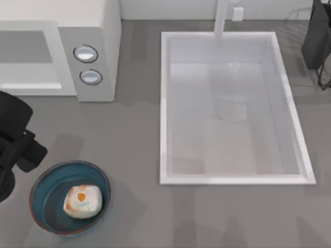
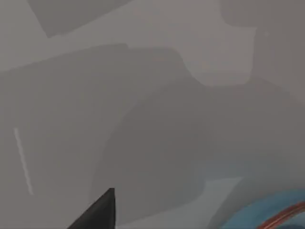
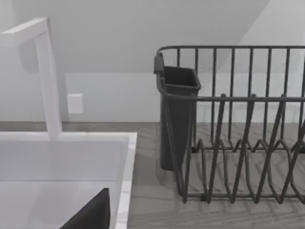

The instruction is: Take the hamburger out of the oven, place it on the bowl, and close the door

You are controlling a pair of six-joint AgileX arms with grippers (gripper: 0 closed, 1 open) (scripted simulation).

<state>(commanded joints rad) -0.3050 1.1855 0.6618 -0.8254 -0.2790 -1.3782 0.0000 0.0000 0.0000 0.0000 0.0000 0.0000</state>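
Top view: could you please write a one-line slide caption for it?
Hamburger rests in the bowl near the left arm; oven door appears closed, sink alongside.

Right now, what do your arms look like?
Both are black. My left arm at the table's left edge is chunky and blocky, built from boxy matte sections. My right arm is out of sight in the top view. A black pointed pincer finger shows near the wrist camera.

hamburger [image 1: 82,201] in bowl [image 1: 42,187] | oven [image 1: 98,31] door [image 1: 28,57] shut | left arm [image 1: 15,139] nr bowl
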